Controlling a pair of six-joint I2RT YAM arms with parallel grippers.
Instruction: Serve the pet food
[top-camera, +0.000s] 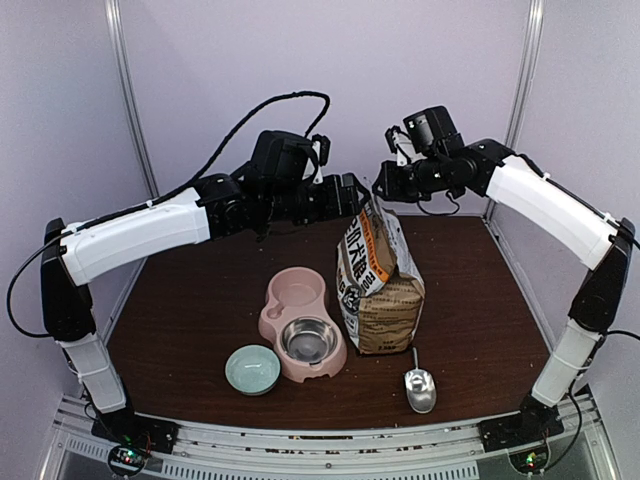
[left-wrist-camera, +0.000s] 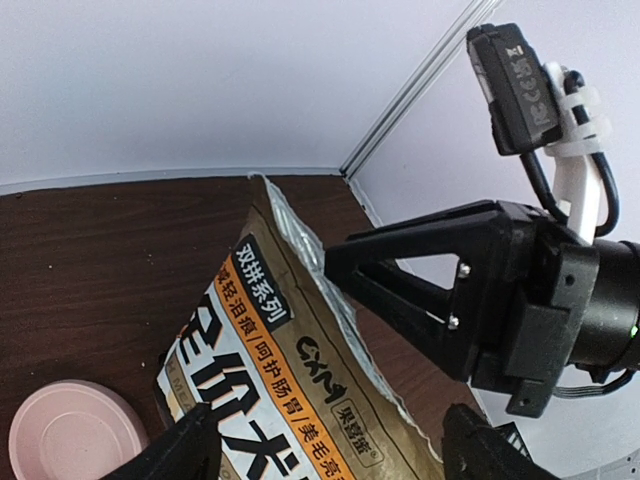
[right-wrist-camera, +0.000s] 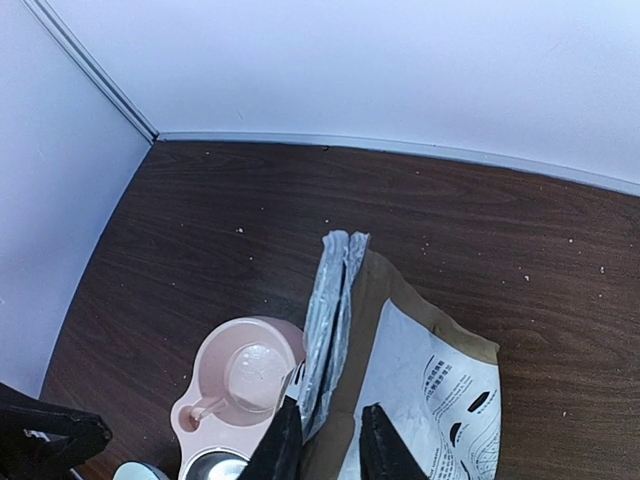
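Pale lilac walls close in a dark wood-grain counter (top-camera: 200, 300). From above, a brown-and-white paper bag (top-camera: 385, 300) stands upright at the centre. A pink double bowl (top-camera: 300, 310) sits just to its left, with a steel insert (top-camera: 308, 342) in the nearer well. A small green bowl (top-camera: 252, 368) is beside the pink one at the near edge, and a metal scoop (top-camera: 420, 388) lies in front of the bag to the right. Both arms reach in high and meet at the bag's top: the left fingers (top-camera: 345, 196) on its left side, the right fingers (top-camera: 388, 186) at its upper edge.

In the left wrist view, the left fingers (left-wrist-camera: 180, 450) are spread wide at the bottom of the frame. The printed face of the bag, marked "CXM", lies between them. Opposite, the right arm's black fingers are part open at the silver strip along the bag's mouth.

The right wrist view looks down at a slant. The right fingers (right-wrist-camera: 283, 445) sit close together, still part open around the flattened silver strip (right-wrist-camera: 330, 300). The pink bowl is below left on the counter.

The pet food does not show in any view, and with the bag's mouth pressed flat I cannot tell whether it is inside.
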